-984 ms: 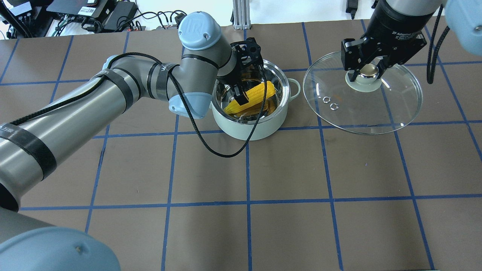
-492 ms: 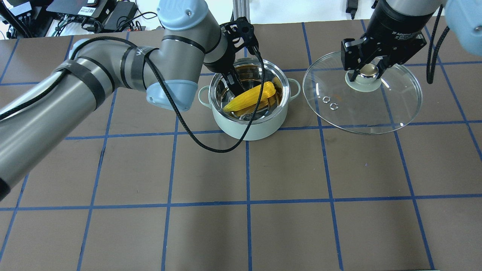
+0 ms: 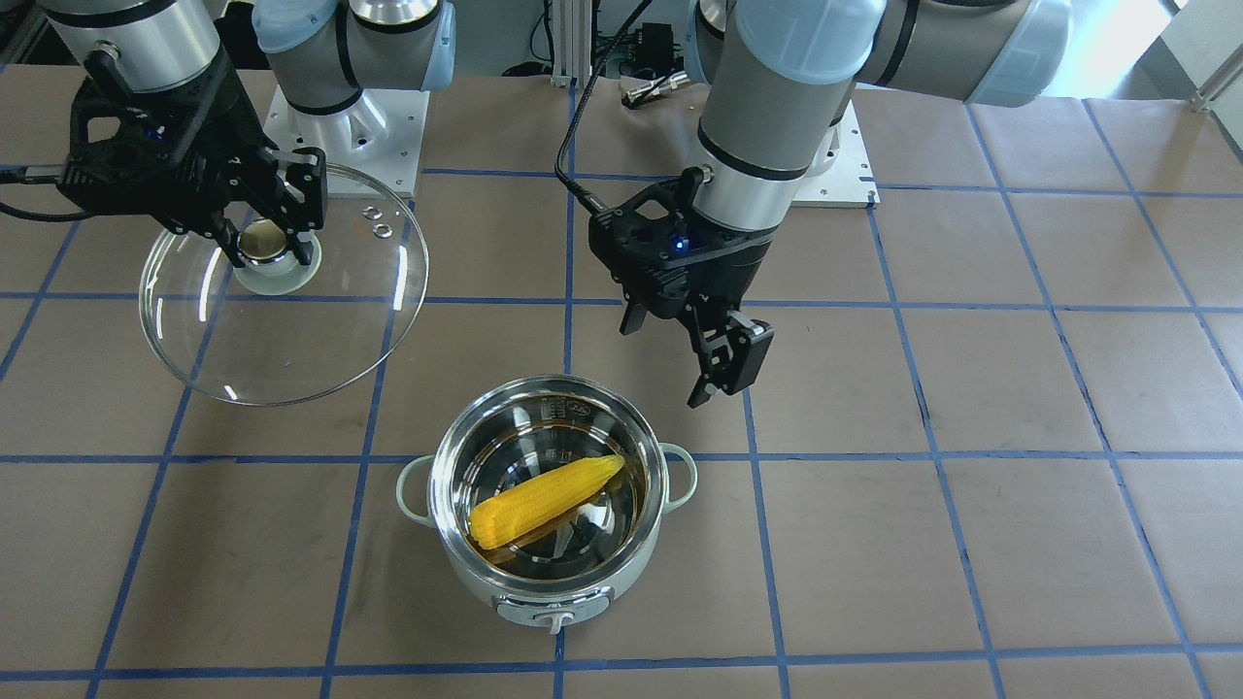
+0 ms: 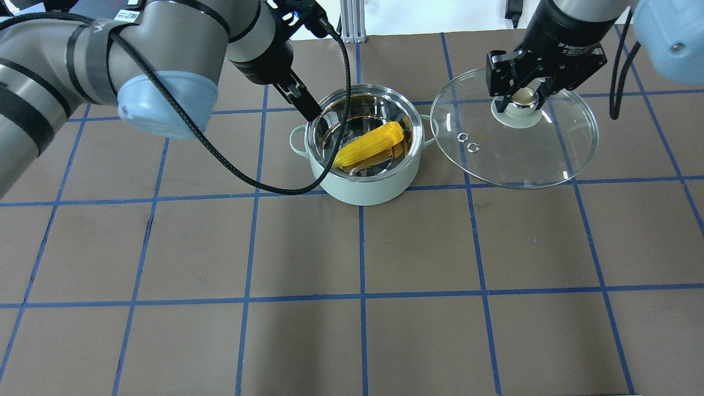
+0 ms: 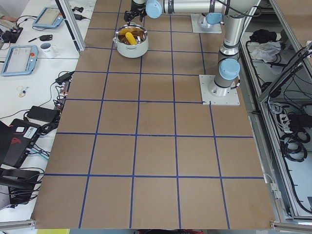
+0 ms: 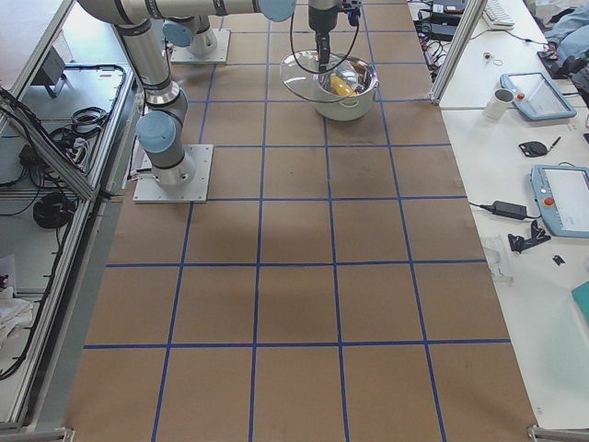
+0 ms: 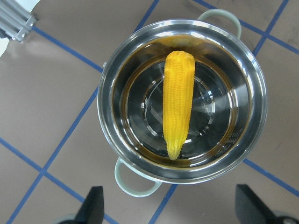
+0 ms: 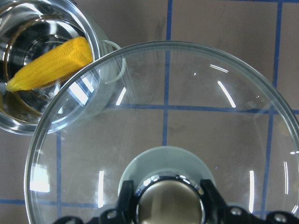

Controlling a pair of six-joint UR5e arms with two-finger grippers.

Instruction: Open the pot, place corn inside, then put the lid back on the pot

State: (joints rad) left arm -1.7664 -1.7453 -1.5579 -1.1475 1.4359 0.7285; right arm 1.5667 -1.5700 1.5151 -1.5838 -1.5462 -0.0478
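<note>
The pale mint pot (image 4: 364,190) stands open with the yellow corn (image 4: 369,144) lying slanted on its steel bottom. In the left wrist view the corn (image 7: 178,102) lies across the pot (image 7: 112,140). My left gripper (image 3: 665,367) is open and empty, raised above the table behind the pot and a little to its left. My right gripper (image 4: 521,94) is shut on the knob of the glass lid (image 4: 522,154) and holds it tilted in the air right of the pot. The lid's edge (image 8: 60,107) overlaps the pot's right handle and rim.
The brown table (image 4: 363,247) carries a grid of blue tape lines. A black cable (image 4: 264,190) loops down from my left arm in front of the pot. Desks with tablets and a cup (image 5: 48,48) stand beyond the table's far edge.
My left gripper has let go of the corn and risen up and back out of the pot to the left. My right gripper has carried the lid slightly left, towards the pot.
</note>
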